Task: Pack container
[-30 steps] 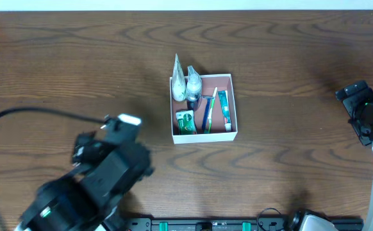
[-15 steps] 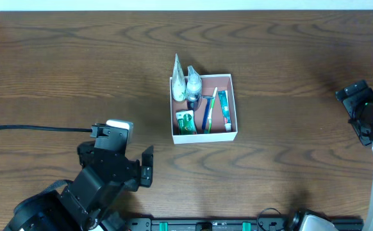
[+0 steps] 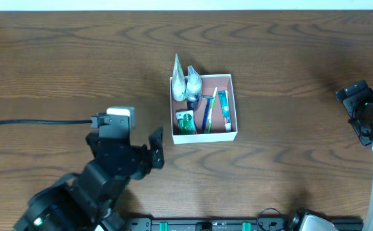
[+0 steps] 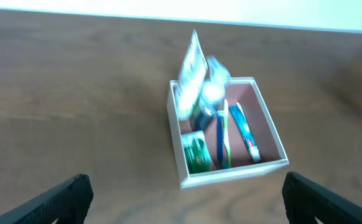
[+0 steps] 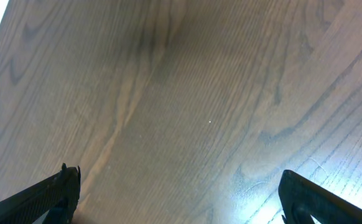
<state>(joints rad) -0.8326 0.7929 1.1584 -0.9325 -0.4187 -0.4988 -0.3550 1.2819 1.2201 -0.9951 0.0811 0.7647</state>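
The white container (image 3: 206, 137) sits mid-table (image 3: 77, 58), holding a toothpaste tube (image 3: 223, 109), toothbrushes (image 3: 208, 114), a green packet (image 3: 185, 122) and clear pouches (image 3: 185, 80) in one corner. The left gripper (image 4: 185, 186) hangs near it, spread wide and empty. The right gripper (image 5: 178, 180), also wide, hangs well apart from the container.

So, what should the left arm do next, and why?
Probably pull the left gripper back to rest: it is open and empty, and the toiletries in view already lie inside the container.
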